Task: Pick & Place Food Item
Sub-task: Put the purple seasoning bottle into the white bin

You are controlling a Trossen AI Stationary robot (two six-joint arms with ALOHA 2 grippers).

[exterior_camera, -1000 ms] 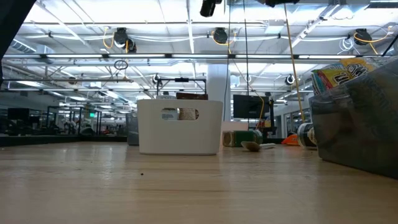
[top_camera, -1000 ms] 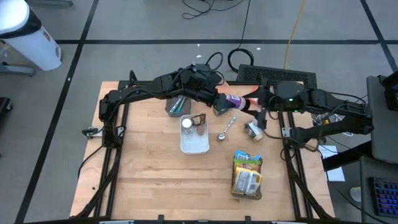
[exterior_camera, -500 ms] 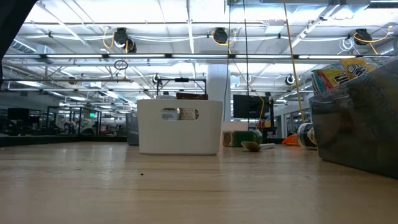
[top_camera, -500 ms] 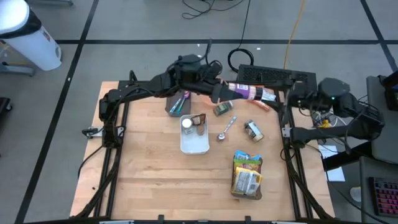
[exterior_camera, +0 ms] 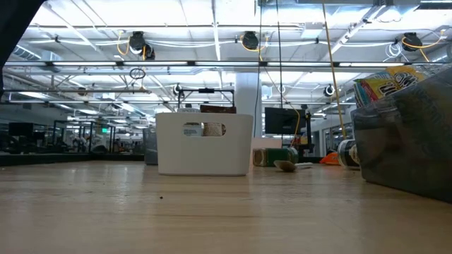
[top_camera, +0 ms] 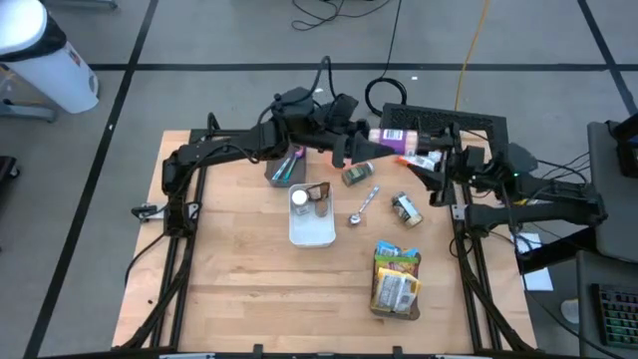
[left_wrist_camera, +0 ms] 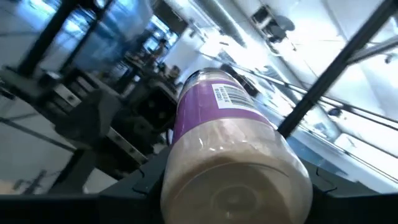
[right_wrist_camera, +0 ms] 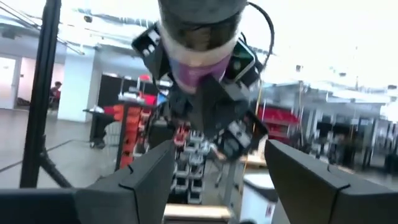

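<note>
While raised above the far edge of the table (top_camera: 239, 299), clamped on a purple-labelled jar (top_camera: 395, 142) by the left gripper (top_camera: 361, 146), fingers part-way open around its body, lid end pointing toward the right arm. Seen from the left wrist as a clear jar (left_wrist_camera: 227, 149) with pale contents, a purple band and a barcode, gripped low between the two dark fingers (left_wrist_camera: 134, 186). Just beyond the jar's lid end, the right gripper (top_camera: 439, 172), fingers spread wide and nothing between them, close to the jar but apart from it. From the right wrist, the jar (right_wrist_camera: 199, 37) and the left gripper (right_wrist_camera: 214, 112) behind it hang ahead of the spread fingers (right_wrist_camera: 143, 180). Below and nearer than the left gripper: a small green-labelled tin (top_camera: 357, 176) lying on its side, a spoon (top_camera: 363, 205), and a second tin (top_camera: 406, 208) toward the right arm's side. On the left gripper's other side, a grey holder (top_camera: 285, 168) with utensils in it. Nearer still, a white bin (top_camera: 311, 220) holding a white-lidded jar (top_camera: 299, 199) and a dark jar (top_camera: 319, 192). Well apart toward the table's near edge, a basket (top_camera: 397, 281) with colourful packets. In the low view, the white bin (exterior_camera: 205, 144), the green tin (exterior_camera: 272, 156), the spoon (exterior_camera: 286, 166), the second tin and the basket (exterior_camera: 402, 134) show; neither gripper in that frame.
</note>
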